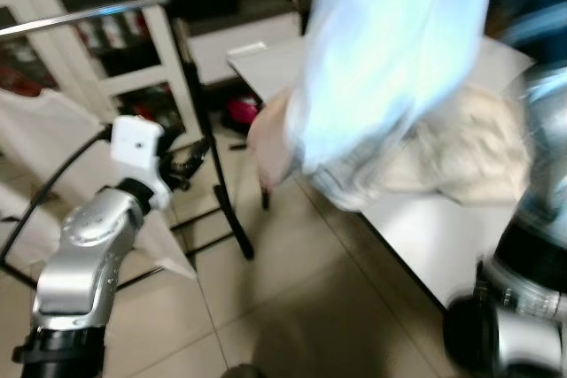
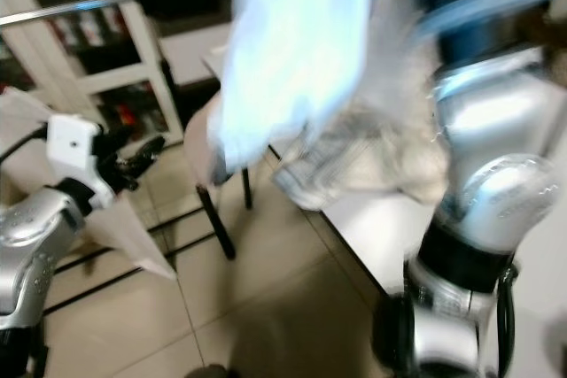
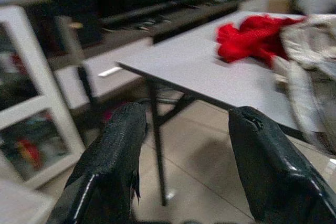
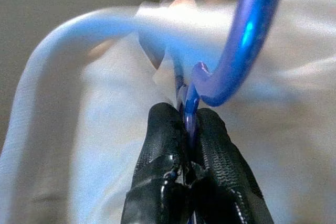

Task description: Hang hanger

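Observation:
A pale blue shirt [image 1: 390, 50] hangs blurred in the air over the white table [image 1: 425, 236], on a blue hanger [image 4: 247, 40]. My right gripper [image 4: 188, 124] is shut on the hanger just below its hook, with the shirt's collar behind it. My right arm [image 2: 487, 183] rises at the right. A metal clothes rail [image 1: 80, 13] on a black stand runs at the upper left. My left gripper [image 1: 190, 161] is raised at the left, below the rail, open and empty; its fingers [image 3: 115, 150] point toward the table.
A cream garment [image 1: 469, 148] and a red cloth [image 3: 252, 35] lie on the white table. A white glass-door cabinet [image 1: 115, 42] stands behind the rail. A pale cloth [image 1: 35, 130] hangs on the rack at the left. Tiled floor [image 1: 301, 289] lies between rack and table.

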`<state>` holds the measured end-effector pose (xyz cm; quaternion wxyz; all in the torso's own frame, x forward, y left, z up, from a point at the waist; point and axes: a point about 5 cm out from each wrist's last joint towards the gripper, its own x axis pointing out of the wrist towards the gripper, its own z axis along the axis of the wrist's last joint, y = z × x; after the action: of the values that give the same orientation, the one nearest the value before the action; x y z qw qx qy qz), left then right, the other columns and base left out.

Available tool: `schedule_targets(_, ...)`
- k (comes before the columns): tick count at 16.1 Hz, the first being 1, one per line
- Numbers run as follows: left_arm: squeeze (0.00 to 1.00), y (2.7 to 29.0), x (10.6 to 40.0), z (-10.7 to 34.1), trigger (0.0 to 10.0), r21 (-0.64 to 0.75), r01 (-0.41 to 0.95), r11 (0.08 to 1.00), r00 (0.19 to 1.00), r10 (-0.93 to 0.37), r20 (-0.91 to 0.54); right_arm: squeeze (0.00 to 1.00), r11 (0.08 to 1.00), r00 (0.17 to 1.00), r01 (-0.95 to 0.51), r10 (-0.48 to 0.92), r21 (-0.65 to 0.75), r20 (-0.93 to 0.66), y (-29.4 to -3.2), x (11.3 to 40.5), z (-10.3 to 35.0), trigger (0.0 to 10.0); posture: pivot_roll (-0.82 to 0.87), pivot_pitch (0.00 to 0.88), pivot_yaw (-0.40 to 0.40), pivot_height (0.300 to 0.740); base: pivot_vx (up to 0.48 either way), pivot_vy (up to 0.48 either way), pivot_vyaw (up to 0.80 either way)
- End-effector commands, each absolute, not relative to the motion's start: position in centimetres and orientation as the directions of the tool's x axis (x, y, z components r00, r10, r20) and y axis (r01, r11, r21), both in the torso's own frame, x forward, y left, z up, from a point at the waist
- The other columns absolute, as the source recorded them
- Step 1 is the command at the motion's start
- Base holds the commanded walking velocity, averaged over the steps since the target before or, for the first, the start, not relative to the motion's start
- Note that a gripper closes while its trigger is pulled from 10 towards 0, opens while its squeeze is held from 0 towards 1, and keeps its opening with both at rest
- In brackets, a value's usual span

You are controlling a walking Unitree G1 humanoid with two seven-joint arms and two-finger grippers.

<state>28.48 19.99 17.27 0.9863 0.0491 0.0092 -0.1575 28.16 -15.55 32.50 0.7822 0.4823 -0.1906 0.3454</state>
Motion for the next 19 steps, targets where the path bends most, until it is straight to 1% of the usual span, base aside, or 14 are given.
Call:
schedule_targets(1, 0.00, 19.8, 28.3, 17.6, 10.0, 0.106, 0.314, 0.943, 0.949, -0.314, -0.016, 0.00, 0.326, 0.733, -0.678, 0.363, 0.658, 0.575, -15.5, 28.7, 31.1, 10.0, -0.04, 0.000, 0.049, 0.740, 0.000, 0.000, 0.78)
schedule_targets(3, 0.00, 20.0, 28.2, 17.8, 10.0, 0.106, 0.308, 0.945, 0.951, -0.308, -0.011, 0.00, 0.364, 0.789, -0.609, 0.361, 0.705, 0.496, -15.0, 29.0, 28.8, 10.0, -0.04, 0.000, 0.050, 0.740, 0.000, 0.000, 0.78)
schedule_targets(5, 0.00, 20.0, 28.2, 17.7, 10.0, 0.106, 0.307, 0.946, 0.951, -0.307, -0.015, 0.00, 0.392, 0.805, -0.587, 0.379, 0.708, 0.458, -14.5, 28.9, 27.8, 10.0, -0.04, 0.000, 0.051, 0.740, 0.000, 0.000, 0.78)
schedule_targets(6, 0.00, 20.0, 28.2, 17.6, 10.0, 0.110, 0.311, 0.944, 0.950, -0.311, -0.023, 0.00, 0.427, 0.818, -0.566, 0.394, 0.705, 0.419, -14.3, 28.9, 26.9, 10.0, -0.04, 0.000, 0.053, 0.740, 0.000, 0.000, 0.78)
schedule_targets(8, 0.00, 19.8, 28.0, 17.1, 10.0, 0.134, 0.328, 0.935, 0.945, -0.323, -0.053, 0.00, 0.534, 0.845, -0.518, 0.443, 0.669, 0.300, -13.6, 28.7, 24.7, 10.0, -0.04, 0.000, 0.053, 0.740, 0.000, 0.000, 0.78)
schedule_targets(9, 0.00, 19.8, 28.0, 17.0, 10.0, 0.138, 0.324, 0.936, 0.946, -0.318, -0.061, 0.00, 0.551, 0.844, -0.518, 0.452, 0.655, 0.288, -13.3, 28.6, 24.3, 10.0, -0.04, 0.000, 0.052, 0.740, 0.000, 0.000, 0.78)
schedule_targets(10, 0.00, 19.8, 28.0, 16.9, 10.0, 0.139, 0.319, 0.938, 0.948, -0.312, -0.068, 0.00, 0.572, 0.855, -0.501, 0.444, 0.649, 0.269, -13.2, 28.6, 23.8, 10.0, -0.04, 0.000, 0.052, 0.740, 0.000, 0.000, 0.78)
schedule_targets(11, 0.00, 19.8, 28.1, 16.7, 10.0, 0.139, 0.320, 0.937, 0.947, -0.312, -0.074, 0.00, 0.613, 0.879, -0.463, 0.412, 0.640, 0.241, -13.4, 28.9, 23.2, 10.0, -0.04, 0.000, 0.053, 0.740, 0.000, 0.000, 0.78)
schedule_targets(12, 0.00, 19.7, 28.0, 16.5, 10.0, 0.141, 0.327, 0.934, 0.944, -0.318, -0.083, 0.00, 0.659, 0.897, -0.433, 0.384, 0.615, 0.220, -13.6, 29.1, 22.7, 10.0, -0.04, 0.000, 0.053, 0.740, 0.000, 0.000, 0.78)
schedule_targets(15, 0.00, 19.6, 27.7, 15.6, 10.0, 0.152, 0.346, 0.926, 0.936, -0.330, -0.119, 0.00, 0.806, 0.936, -0.352, 0.316, 0.475, 0.157, -14.2, 29.2, 21.0, 10.0, -0.04, 0.000, 0.054, 0.740, 0.000, 0.000, 0.78)
schedule_targets(16, 0.00, 19.5, 27.6, 15.5, 10.0, 0.156, 0.355, 0.922, 0.933, -0.339, -0.122, 0.00, 0.821, 0.944, -0.330, 0.295, 0.466, 0.149, -14.4, 29.2, 20.7, 10.0, -0.04, 0.000, 0.054, 0.740, 0.000, 0.000, 0.78)
schedule_targets(17, 0.00, 19.4, 27.6, 15.5, 10.0, 0.156, 0.356, 0.921, 0.932, -0.340, -0.123, 0.00, 0.854, 0.952, -0.307, 0.279, 0.421, 0.128, -14.7, 29.2, 20.2, 10.0, -0.04, 0.000, 0.055, 0.740, 0.000, 0.000, 0.78)
schedule_targets(18, 0.00, 19.4, 27.7, 15.5, 10.0, 0.157, 0.357, 0.921, 0.932, -0.341, -0.124, 0.00, 0.905, 0.964, -0.267, 0.250, 0.331, 0.093, -15.0, 29.3, 19.5, 10.0, -0.05, 0.000, 0.055, 0.740, 0.000, 0.000, 0.78)
schedule_targets(19, 0.00, 19.2, 27.6, 15.4, 10.0, 0.158, 0.363, 0.919, 0.930, -0.345, -0.128, 0.00, 0.926, 0.973, -0.232, 0.219, 0.297, 0.076, -15.3, 29.4, 19.0, 10.0, -0.05, 0.000, 0.054, 0.740, 0.000, 0.000, 0.79)
